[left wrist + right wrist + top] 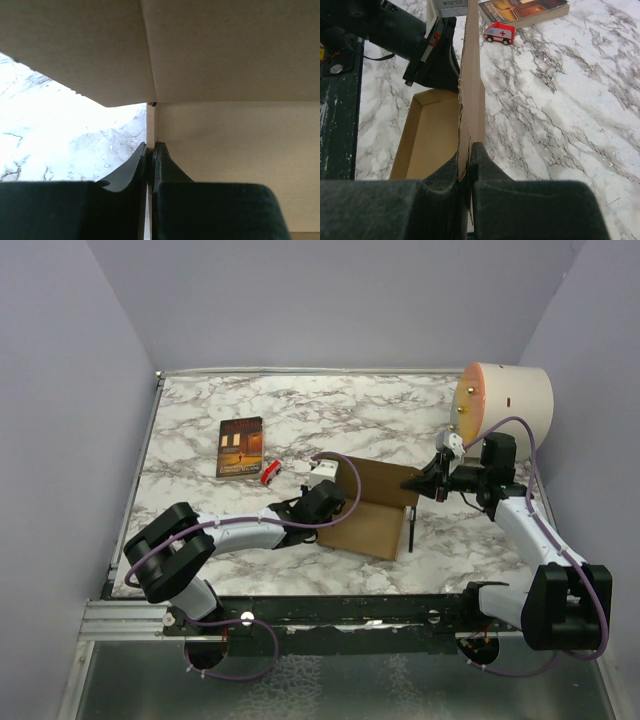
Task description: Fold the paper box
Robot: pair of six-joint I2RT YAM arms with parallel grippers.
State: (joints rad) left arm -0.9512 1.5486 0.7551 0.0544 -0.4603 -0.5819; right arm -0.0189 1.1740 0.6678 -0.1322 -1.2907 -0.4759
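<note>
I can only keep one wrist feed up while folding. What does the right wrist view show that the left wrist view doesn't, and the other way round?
Right wrist only: the toy ambulance, the book, the paper box's open tray, and the left gripper at the upright panel's far end.
Left wrist only: a close look at the creases where cardboard panels meet above its fingers.
Shared: a cardboard edge pinched shut, by the right gripper in one and the left in the other, and the marble table.
</note>
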